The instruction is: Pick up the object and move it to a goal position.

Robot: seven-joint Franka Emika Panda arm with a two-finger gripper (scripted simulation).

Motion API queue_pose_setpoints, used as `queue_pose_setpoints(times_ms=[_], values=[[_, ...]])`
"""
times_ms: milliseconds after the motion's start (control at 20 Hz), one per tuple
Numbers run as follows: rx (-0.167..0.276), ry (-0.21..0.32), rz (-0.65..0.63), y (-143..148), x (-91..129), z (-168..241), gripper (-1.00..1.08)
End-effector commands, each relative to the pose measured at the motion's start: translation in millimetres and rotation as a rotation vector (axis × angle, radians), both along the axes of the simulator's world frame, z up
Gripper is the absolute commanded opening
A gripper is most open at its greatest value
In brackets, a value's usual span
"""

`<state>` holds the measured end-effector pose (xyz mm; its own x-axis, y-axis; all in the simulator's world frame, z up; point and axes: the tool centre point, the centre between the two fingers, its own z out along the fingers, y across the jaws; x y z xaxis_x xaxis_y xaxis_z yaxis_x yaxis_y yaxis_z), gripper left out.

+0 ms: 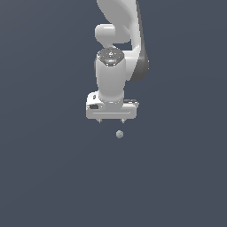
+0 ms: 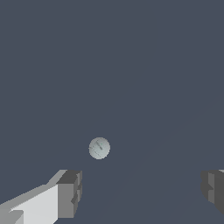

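The object is a tiny pale grey-blue ball (image 1: 119, 134) on the plain dark surface, just below and slightly toward the exterior view's right of my white gripper (image 1: 111, 120). It also shows in the wrist view (image 2: 99, 148), lying apart from both fingers. My gripper (image 2: 142, 192) is open and empty, its two dark-tipped fingers (image 2: 70, 192) spread wide with nothing between them. In the exterior view only the short finger stubs show under the wide white hand. The ball is not touched.
The white arm (image 1: 119, 26) rises behind the gripper to the frame's top edge. The flat dark grey-blue ground (image 1: 44, 177) fills everything else in both views.
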<state>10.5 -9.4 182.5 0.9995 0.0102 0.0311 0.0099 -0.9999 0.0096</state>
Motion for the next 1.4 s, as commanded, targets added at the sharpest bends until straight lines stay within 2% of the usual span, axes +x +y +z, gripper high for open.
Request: queue_pose_setpoints(times_ms=[0, 600, 1350], values=[[0.0, 0.0, 0.002, -0.2, 0.1, 0.1, 1.0], [0.01, 0.006, -0.115, 9.7, -2.2, -22.8, 1.0], [0.021, 0.023, -0.453, 35.5, -14.8, -87.6, 1.0]])
